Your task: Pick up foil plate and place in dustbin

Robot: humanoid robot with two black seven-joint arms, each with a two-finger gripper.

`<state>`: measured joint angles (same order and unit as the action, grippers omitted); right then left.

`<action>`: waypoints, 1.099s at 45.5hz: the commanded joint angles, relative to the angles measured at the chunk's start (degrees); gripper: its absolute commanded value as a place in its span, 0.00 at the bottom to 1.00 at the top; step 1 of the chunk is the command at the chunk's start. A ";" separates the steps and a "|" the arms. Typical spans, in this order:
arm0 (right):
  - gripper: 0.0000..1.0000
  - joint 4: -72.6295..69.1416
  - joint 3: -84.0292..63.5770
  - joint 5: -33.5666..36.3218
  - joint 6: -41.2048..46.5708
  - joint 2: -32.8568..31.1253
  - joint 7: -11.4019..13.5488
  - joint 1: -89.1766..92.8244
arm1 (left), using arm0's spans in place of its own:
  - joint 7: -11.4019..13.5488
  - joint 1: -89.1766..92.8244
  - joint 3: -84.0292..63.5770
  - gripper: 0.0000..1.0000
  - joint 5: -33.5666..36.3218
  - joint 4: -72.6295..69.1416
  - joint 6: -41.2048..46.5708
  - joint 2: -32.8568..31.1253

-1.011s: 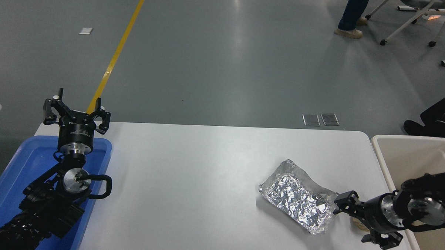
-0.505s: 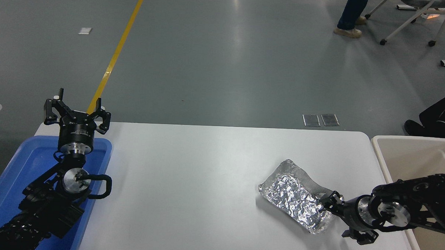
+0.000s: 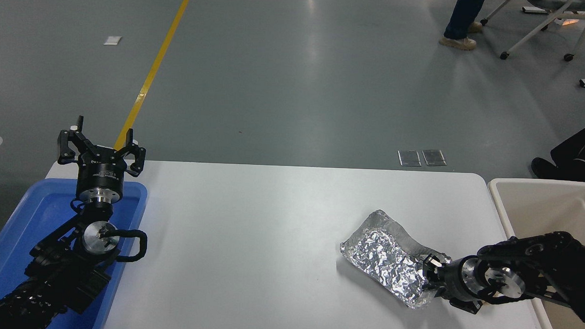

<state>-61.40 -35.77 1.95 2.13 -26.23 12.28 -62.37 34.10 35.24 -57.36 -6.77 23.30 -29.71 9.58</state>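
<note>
One crinkled silver foil plate [image 3: 389,263] meets the black right gripper [image 3: 429,274].

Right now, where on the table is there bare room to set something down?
The white table is bare between the blue tray, where the left gripper is parked, and the foil plate. It is crowded at the right, where the right gripper meets the plate beside the dustbin.
</note>
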 commanded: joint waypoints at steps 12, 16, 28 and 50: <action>0.00 -7.76 -0.70 -2.38 1.21 -7.07 -0.06 -6.08 | 0.00 0.00 -0.03 0.99 0.00 -0.01 0.00 0.00; 0.00 -11.98 -2.11 -5.46 2.78 -10.33 -0.06 -9.51 | 0.00 0.00 -0.03 0.99 0.00 0.08 0.00 0.00; 0.00 -25.34 -15.02 -10.47 10.87 -20.17 0.03 -29.19 | 0.00 0.00 -0.03 0.99 0.00 -0.01 0.00 0.00; 0.00 -30.89 -25.58 -17.68 33.98 -26.94 0.11 -63.39 | 0.00 0.00 0.05 0.99 0.00 -0.01 0.00 0.00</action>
<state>-90.19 -58.32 -11.27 24.58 -49.97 12.33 -111.22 34.10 35.24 -57.37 -6.76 23.32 -29.69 9.58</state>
